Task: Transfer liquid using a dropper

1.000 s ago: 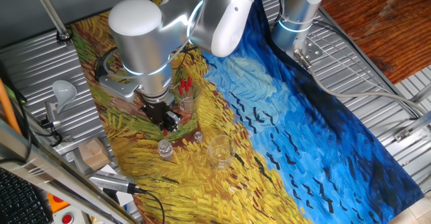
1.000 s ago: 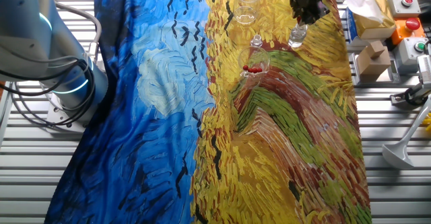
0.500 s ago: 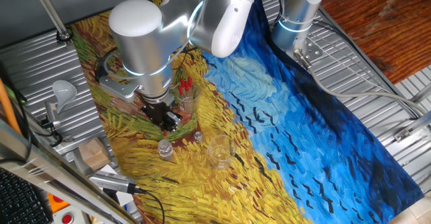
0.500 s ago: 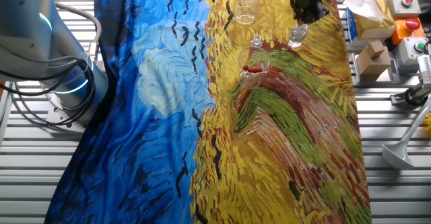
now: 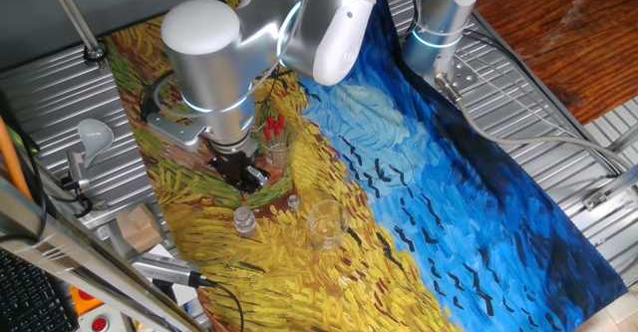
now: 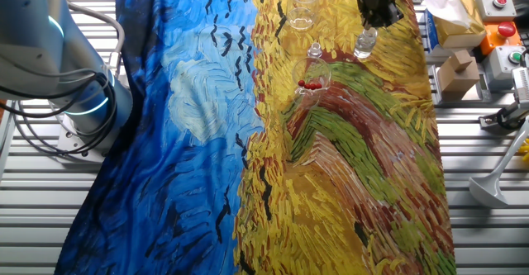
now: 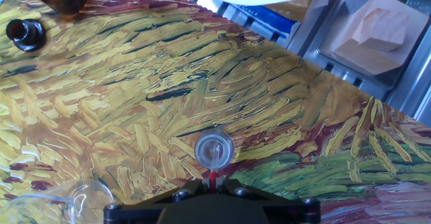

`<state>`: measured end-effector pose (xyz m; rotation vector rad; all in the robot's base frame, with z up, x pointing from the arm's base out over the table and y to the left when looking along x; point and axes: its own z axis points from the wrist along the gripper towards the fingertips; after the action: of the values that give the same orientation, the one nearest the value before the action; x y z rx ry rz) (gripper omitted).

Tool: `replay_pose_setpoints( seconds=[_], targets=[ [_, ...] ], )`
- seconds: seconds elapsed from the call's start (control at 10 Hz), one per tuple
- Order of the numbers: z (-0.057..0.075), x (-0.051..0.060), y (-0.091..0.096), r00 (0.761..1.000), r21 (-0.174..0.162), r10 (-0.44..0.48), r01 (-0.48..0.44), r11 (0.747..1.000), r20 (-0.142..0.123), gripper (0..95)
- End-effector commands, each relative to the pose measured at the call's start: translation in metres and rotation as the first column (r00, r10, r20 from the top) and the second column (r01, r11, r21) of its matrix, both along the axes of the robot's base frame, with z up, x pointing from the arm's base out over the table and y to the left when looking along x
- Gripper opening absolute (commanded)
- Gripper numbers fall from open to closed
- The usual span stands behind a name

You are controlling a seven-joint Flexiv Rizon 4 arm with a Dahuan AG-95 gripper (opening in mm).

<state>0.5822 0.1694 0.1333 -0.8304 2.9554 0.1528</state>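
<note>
My gripper (image 7: 213, 181) is shut on a dropper (image 7: 213, 177); only its red bulb shows between the fingertips, and the clear tube points down at the open mouth of a small clear vial (image 7: 214, 148) right below. From the side, the gripper (image 5: 247, 177) hangs just above that vial (image 5: 243, 220). From the opposite side, the gripper (image 6: 376, 9) is above the vial (image 6: 364, 42). A glass (image 5: 275, 143) with spare red-bulbed droppers (image 6: 311, 84) stands close beside the hand.
An empty clear beaker (image 5: 324, 224) and a second tiny vial (image 5: 293, 202) stand near the target vial. Brown bottles (image 7: 27, 34) sit at the hand view's upper left. Wooden blocks (image 6: 459, 70) and a button box (image 6: 504, 19) lie off the painted cloth.
</note>
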Motion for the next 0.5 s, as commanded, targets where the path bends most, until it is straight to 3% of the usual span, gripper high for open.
replay_pose_setpoints(
  seconds=[0.1,0.5],
  targets=[
    [0.0002,-0.0001,0.0,1.0,0.003,0.003,-0.003,1.0,-0.003,0.0],
    [0.001,0.0001,0.0001,1.0,0.004,0.015,-0.015,1.0,-0.004,0.0]
  ],
)
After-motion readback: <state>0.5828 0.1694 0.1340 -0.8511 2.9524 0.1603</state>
